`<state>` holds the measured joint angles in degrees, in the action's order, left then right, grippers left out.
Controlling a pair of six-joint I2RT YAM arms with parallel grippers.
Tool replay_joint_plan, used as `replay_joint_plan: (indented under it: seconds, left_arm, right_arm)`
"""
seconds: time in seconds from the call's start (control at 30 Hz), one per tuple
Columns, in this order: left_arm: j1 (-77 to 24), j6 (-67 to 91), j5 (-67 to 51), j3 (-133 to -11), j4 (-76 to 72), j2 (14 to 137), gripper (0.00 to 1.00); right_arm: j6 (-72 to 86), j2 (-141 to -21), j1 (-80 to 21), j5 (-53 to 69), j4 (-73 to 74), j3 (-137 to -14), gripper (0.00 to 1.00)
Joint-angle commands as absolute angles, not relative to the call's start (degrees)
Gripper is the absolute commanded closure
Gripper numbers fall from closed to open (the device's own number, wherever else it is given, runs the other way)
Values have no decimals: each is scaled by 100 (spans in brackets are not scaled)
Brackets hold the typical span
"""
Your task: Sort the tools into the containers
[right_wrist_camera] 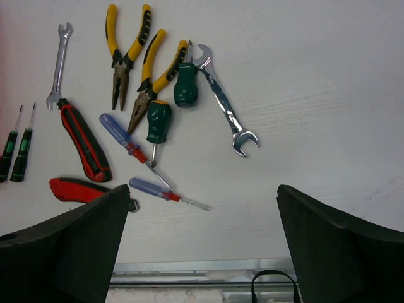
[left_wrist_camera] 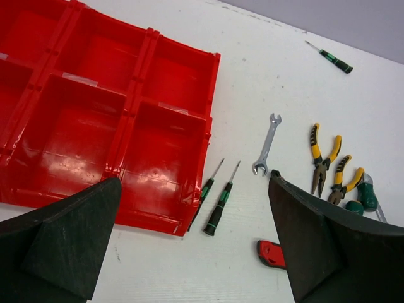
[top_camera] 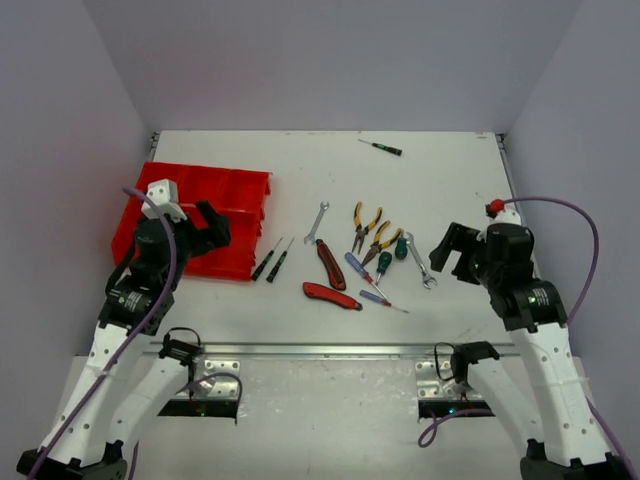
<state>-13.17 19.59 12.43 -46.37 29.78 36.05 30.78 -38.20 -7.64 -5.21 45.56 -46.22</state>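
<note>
From the top camera, the red tray [top_camera: 235, 190] sits at the left rear of the bench [top_camera: 440, 190], and every tool lies on the bench outside it. The left gripper [top_camera: 210, 232] hangs open above the tray's near right corner, holding nothing. The right gripper [top_camera: 452, 254] hangs open just right of the main group of tools, also holding nothing. Two small screwdrivers [top_camera: 272, 260] lie side by side just beside the tray's right end. A lone screwdriver [top_camera: 381, 147] lies well apart, near the far edge.

In the left wrist view, the jaws stand wide apart. Between them show the tray's nearest right compartment and the two small screwdrivers. The small wrench [left_wrist_camera: 267, 143] lies beyond them, with two yellow pliers [left_wrist_camera: 323, 159] further right.

In the right wrist view, the jaws are again spread wide over bare bench. Beyond them lie the pliers, two green screwdrivers [right_wrist_camera: 159, 120], two blue screwdrivers [right_wrist_camera: 126, 142] and the large wrench [right_wrist_camera: 224, 101]. Two red-black knives [right_wrist_camera: 85, 142] lie to the left. One green screwdriver's shaft meets a blue one's shaft.
</note>
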Motion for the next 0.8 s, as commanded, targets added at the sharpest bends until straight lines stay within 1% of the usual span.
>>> replay_joint_plan:
  seconds: [0.0,0.1,0.17,0.27,0.43,0.57,0.63,0.67,0.73,0.77]
  left_arm:
    - [-1345,1958,1098,-4598,2737,3589,0]
    - [-1345,1960,1072,-4579,2724,3568,0]
    - [-1345,1960,1054,-4577,2713,3558,0]
    - [-1346,1956,965,-4569,2686,3553,0]
    - [-1345,1916,824,-4549,2656,3629,0]
    - [-1371,1907,690,-4526,2624,3691,0]
    - [-1371,1890,617,-4526,2611,3760,0]
    - [-1379,1882,607,-4526,2602,3778,0]
    - [-1380,1872,563,-4534,2601,3823,0]
    - [-1380,1872,562,-4518,2593,3823,0]
  right_arm:
    - [3217,-3747,-749,-683,4370,-4769,1]
    - [3155,-3712,-755,-64,3944,-4564,1]
    - [3252,-3842,-749,454,3363,-4289,1]
    - [3279,-4592,-756,701,3052,-4257,1]
    - [2900,-6569,-810,326,3203,-5035,1]
    - [2725,-7900,-1120,-399,3278,-5659,15]
    - [2793,-8592,-1298,-327,3175,-5937,27]
    - [2835,-8750,-1398,-398,3060,-5982,30]
    - [2971,-9189,-1459,-519,2898,-6064,33]
    - [2997,-9202,-1468,-563,2812,-6075,34]
